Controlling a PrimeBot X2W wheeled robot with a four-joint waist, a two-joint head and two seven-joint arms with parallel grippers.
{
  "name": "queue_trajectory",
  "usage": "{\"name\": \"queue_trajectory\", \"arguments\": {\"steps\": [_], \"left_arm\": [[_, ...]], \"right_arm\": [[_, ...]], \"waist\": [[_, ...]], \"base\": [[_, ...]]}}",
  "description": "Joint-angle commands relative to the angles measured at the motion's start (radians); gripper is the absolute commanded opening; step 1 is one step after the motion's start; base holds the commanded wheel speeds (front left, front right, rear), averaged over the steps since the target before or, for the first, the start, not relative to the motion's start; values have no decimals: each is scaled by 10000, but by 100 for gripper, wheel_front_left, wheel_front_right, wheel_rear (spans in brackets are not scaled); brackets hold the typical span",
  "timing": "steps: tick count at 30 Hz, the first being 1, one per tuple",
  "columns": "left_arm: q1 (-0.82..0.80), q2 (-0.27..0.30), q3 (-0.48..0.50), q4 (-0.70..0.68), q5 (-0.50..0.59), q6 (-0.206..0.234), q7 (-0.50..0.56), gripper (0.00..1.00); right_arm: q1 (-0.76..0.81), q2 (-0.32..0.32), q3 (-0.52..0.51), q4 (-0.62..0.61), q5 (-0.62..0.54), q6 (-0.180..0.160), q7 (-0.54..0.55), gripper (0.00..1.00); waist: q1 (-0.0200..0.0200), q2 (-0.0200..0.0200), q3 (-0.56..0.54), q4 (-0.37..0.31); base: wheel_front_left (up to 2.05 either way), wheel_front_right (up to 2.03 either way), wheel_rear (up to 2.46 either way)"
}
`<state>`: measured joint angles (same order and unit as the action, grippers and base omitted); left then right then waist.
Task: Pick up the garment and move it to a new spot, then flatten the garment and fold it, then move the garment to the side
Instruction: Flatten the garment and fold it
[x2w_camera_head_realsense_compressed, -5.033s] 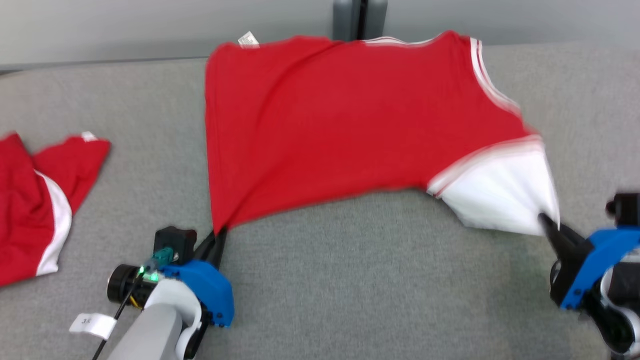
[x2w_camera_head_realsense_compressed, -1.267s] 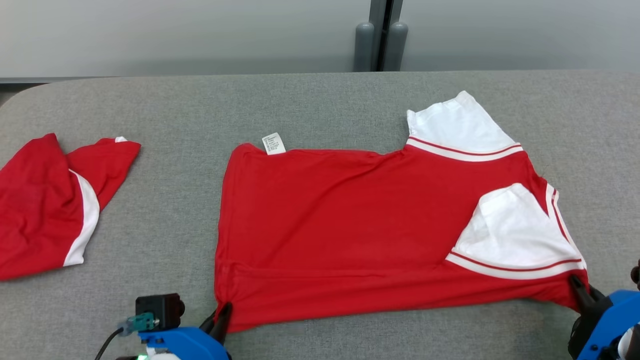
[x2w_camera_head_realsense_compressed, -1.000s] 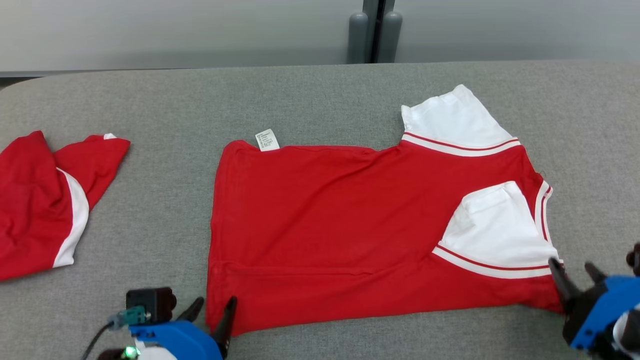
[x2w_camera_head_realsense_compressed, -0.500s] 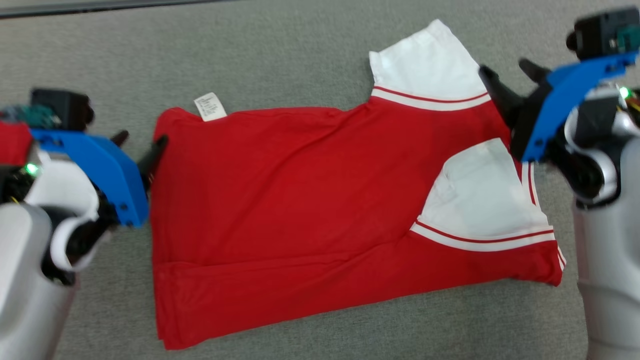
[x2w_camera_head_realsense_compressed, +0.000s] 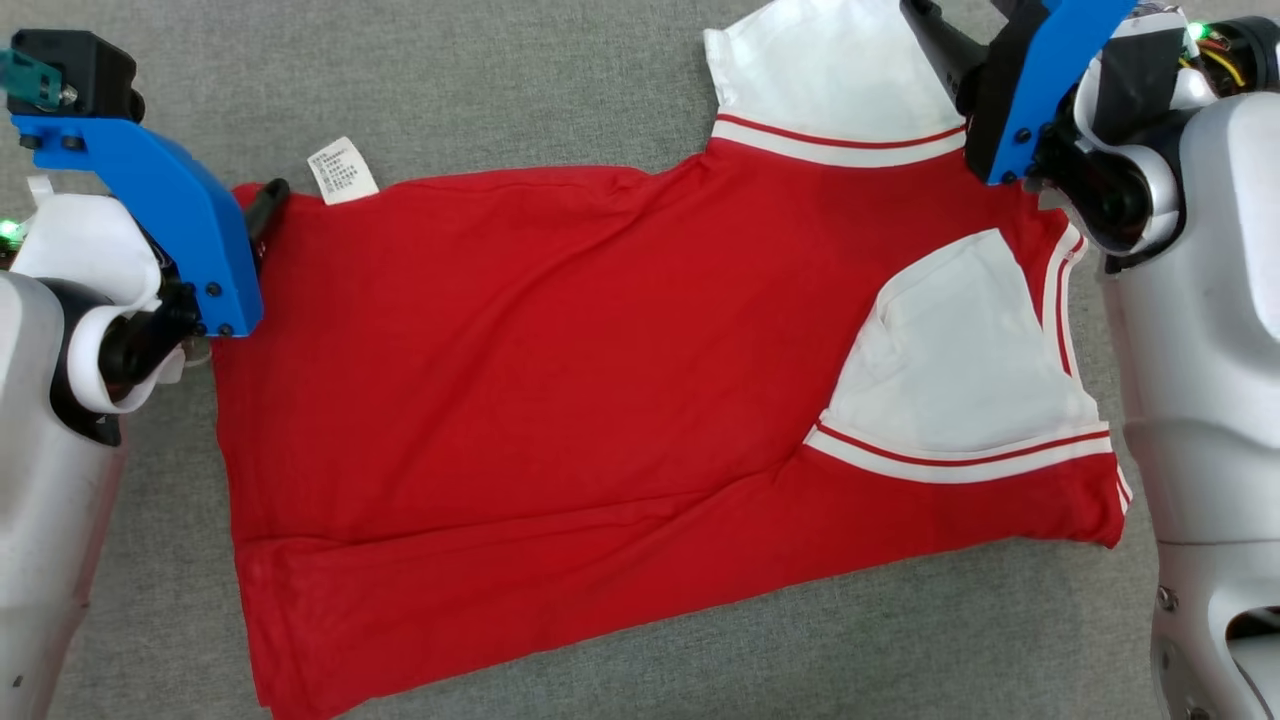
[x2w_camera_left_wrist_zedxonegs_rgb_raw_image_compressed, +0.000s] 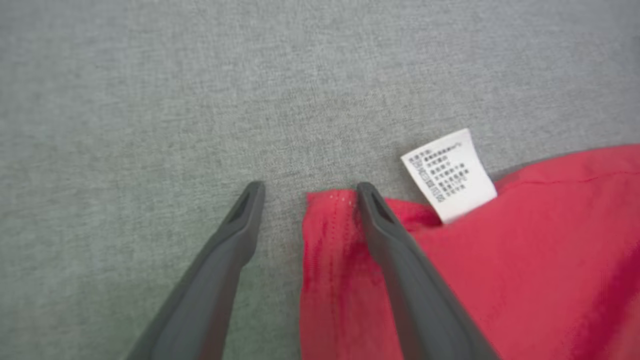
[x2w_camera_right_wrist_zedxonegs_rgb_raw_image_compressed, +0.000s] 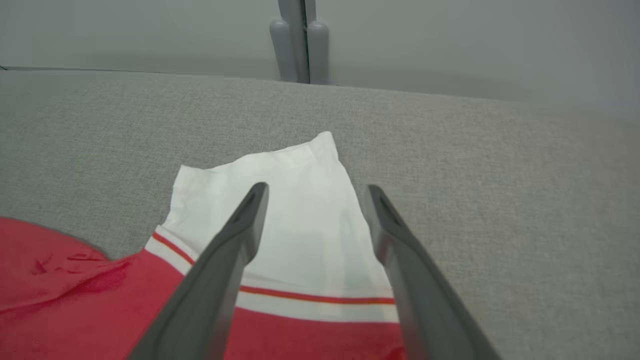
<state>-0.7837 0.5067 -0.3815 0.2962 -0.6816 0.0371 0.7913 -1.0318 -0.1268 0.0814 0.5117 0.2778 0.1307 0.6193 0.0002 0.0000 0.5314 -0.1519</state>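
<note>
Garment flat; L hand spread at its corner, R hand spread over white sleeve.

White care tag at garment edge: small print, unreadable.

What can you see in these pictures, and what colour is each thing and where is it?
table: one, grey cloth top, under everything.
garment: one, red with white sleeves, spread on the table.
sleeves: two, white with striped trim; one pokes out on the far side, one lies folded onto the red part.
label: one, white with small print, at the garment's far left corner.
posts: two, grey, beyond the table's far edge.
wall: one, pale grey, behind the posts.
left gripper: one, dark fingers, open at the label corner.
right gripper: one, dark fingers, open above the far sleeve.
forearms: two, pale grey, on either side of the garment.
</note>
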Motion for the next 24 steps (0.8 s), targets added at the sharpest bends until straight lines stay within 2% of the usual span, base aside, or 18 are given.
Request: {"name": "queue_trajectory", "arguments": {"steps": [1, 2, 4, 5, 6, 7, 11, 16, 23, 24], "left_arm": [[-37, -2, -124, 206, -31, 3, 190, 100], [31, 32, -218, 308, -11, 12, 375, 100], [173, 231, -418, 412, 108, 14, 779, 50], [191, 353, -485, 412, 156, 25, 927, 38], [191, 353, -485, 412, 156, 25, 927, 38], [230, 514, -566, 324, 181, -39, 1190, 0], [306, 531, -698, -67, 184, -102, 1343, 0], [19, 137, -616, -715, 267, -246, 284, 0], [-349, -914, -698, -747, 393, -471, -1512, 0], [-382, -1349, -805, -686, 349, -622, -2088, 0]], "right_arm": [[-284, -33, 36, 174, 59, 1, -114, 100], [-376, -75, 58, 347, 41, 1, -171, 100], [-503, -169, 89, 618, 11, 1, -286, 100], [-575, -206, 103, 733, 10, 1, -333, 100], [-575, -206, 103, 733, 10, 1, -333, 100], [-690, -278, 100, 910, 2, 1, -410, 100], [-829, -405, 43, 1156, -67, 1, -471, 100], [-1103, -613, -209, 1765, -303, 1, -628, 100], [-1733, -904, -1085, 3090, -1062, 3, -992, 100], [-1943, -1101, -1414, 3620, -1561, 1, -1101, 100]], "waist": [[-2, 0, 45, -13], [-2, 0, 79, -14], [-2, 0, 122, 21], [-2, 0, 147, 52], [-2, 0, 147, 52], [-2, 0, 192, 141], [-2, 0, 241, 318], [-2, 0, 371, 785], [-2, 0, 640, 1743], [-2, 0, 709, 2139]], "base": [[0, 0, 0], [0, 0, 0], [0, 0, 0], [0, 0, 0], [0, 0, 0], [0, 0, 0], [0, 0, 0], [0, 0, 0], [0, 0, 0], [0, 0, 0]]}}
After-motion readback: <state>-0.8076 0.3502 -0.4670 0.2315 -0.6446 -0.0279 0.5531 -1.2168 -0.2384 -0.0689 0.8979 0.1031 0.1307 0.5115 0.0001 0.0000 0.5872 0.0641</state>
